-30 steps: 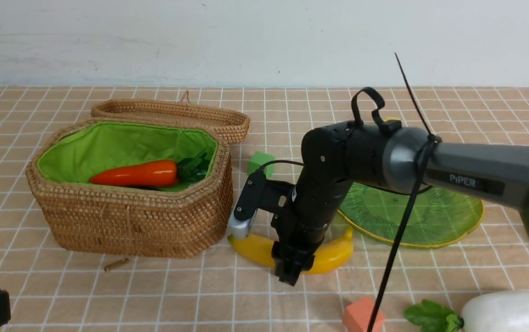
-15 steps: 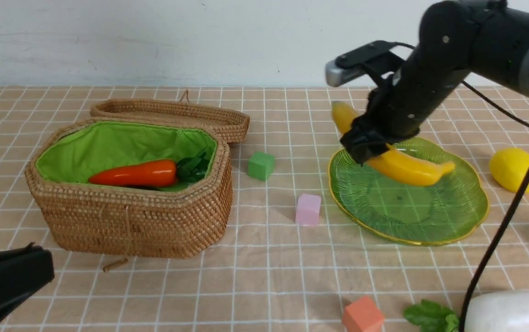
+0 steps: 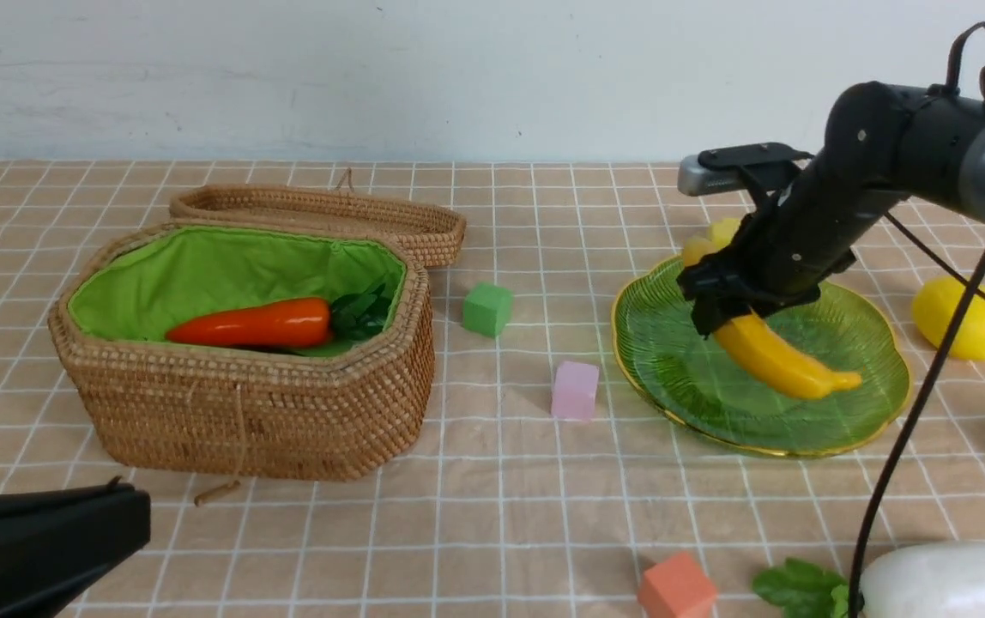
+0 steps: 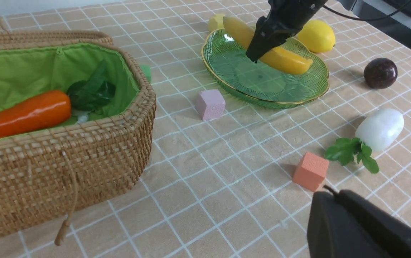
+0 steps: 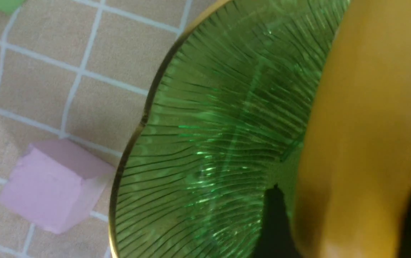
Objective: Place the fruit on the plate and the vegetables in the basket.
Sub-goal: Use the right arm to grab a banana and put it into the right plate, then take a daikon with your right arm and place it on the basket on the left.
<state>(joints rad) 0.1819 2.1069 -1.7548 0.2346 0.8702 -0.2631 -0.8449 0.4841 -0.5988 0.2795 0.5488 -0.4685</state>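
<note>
Yellow banana (image 3: 784, 365) sits over the green glass plate (image 3: 853, 442), slanting from the far left side toward the near right. The right gripper (image 3: 740, 311) straddles the banana with its jaws apart; the right wrist view is blurry, but a bit of green seems to show between one finger and the fruit. The left gripper (image 3: 123, 519) is near and to the left, with its jaws together and nothing held.

The step now looks like letting the banana go on the plate. To do it well, keep the right arm low and calm, and let both fingers come free of the skin. Then lift straight up, so no finger drags the banana. It is long and curved, so it could roll or tip over the gold rim at the far left. Check that its middle rests in the dish.

The lemon (image 3: 960, 318) and the round dark fruit (image 4: 380, 73) wait to the right of the plate. The white radish (image 3: 951, 579) lies near right, and the carrot (image 3: 256, 324) is in the wicker basket (image 3: 244, 421) on the left.
</note>
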